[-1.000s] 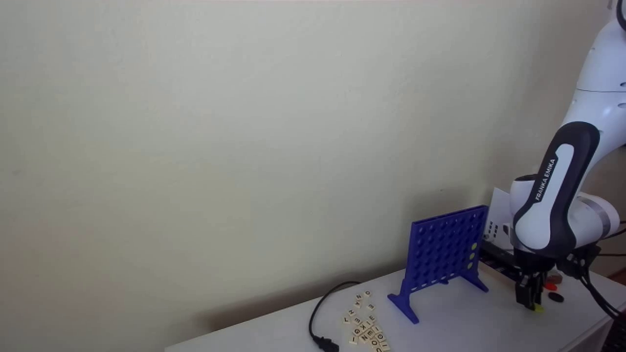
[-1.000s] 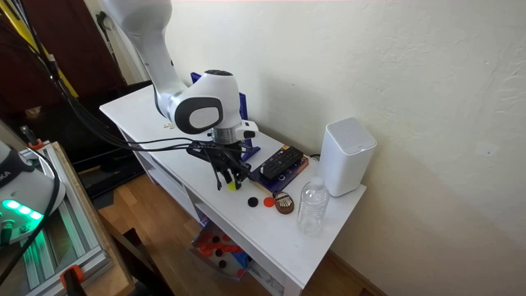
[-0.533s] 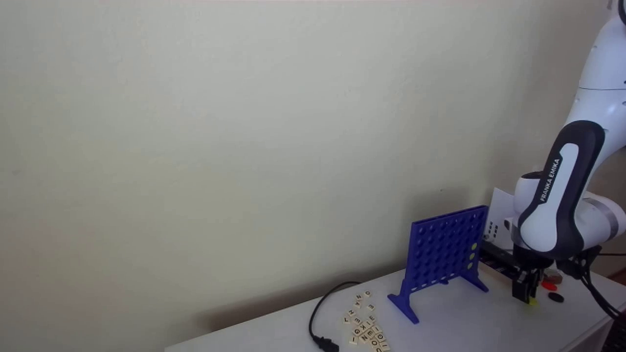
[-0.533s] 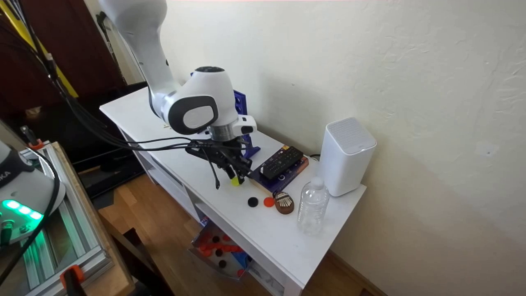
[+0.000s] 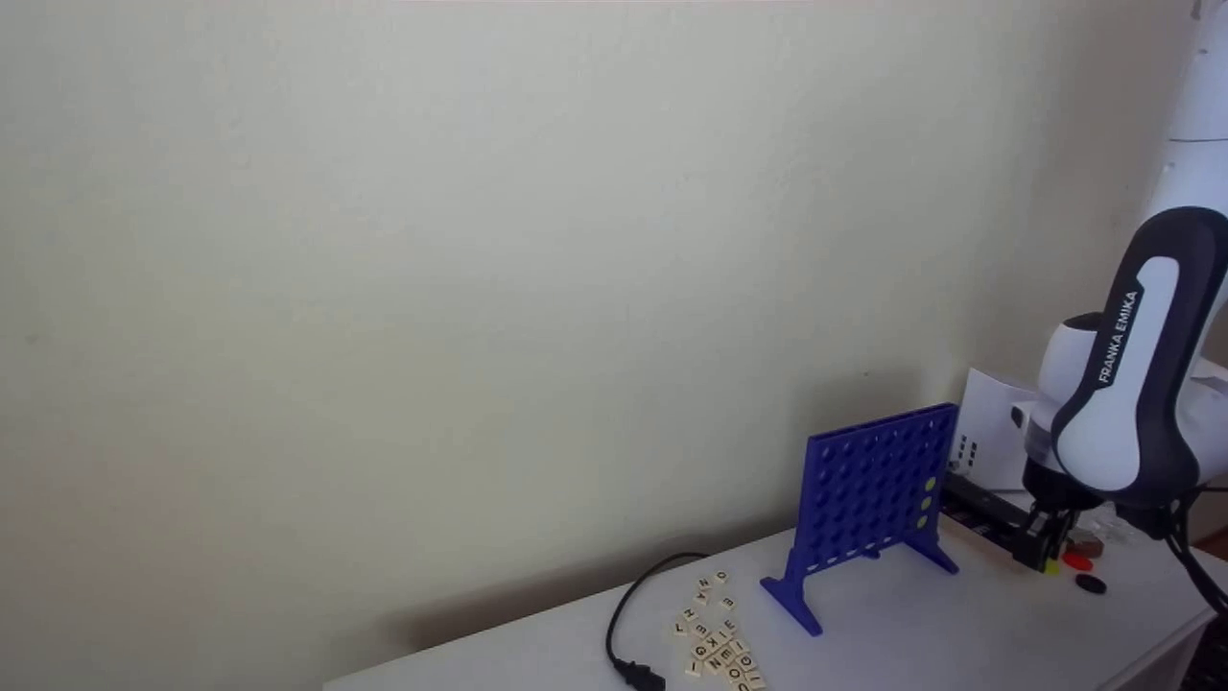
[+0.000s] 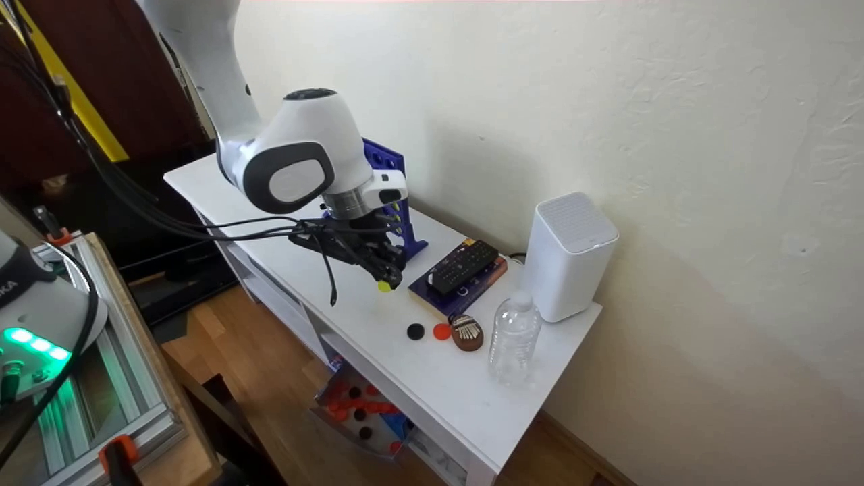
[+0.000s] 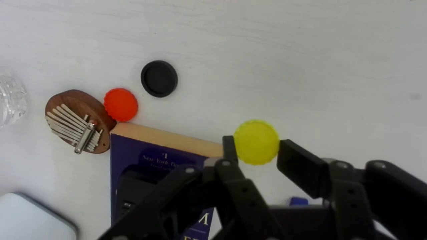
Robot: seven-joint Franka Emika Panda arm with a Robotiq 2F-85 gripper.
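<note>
Over white tabletop (image 7: pixel 333 66), near paperback (image 7: pixel 156 151): yellow Connect Four disc (image 7: pixel 256 140), pinched by its rim between fingertips of gripper (image 7: pixel 256 150), jaws parted only by disc's width. Pick-up looks done, disc apparently clear of surface (height hard to judge). Release not done: held disc sits outside blue Connect Four grid (image 5: pixel 875 491), where three yellow discs (image 5: pixel 926 503) show in end column. Black disc (image 7: pixel 159 78) and red disc (image 7: pixel 120 104) lie loose on tabletop, neither touched by gripper.

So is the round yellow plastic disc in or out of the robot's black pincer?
In: the wrist view shows the pincer shut on the yellow disc, jaws against opposite edges.
</note>
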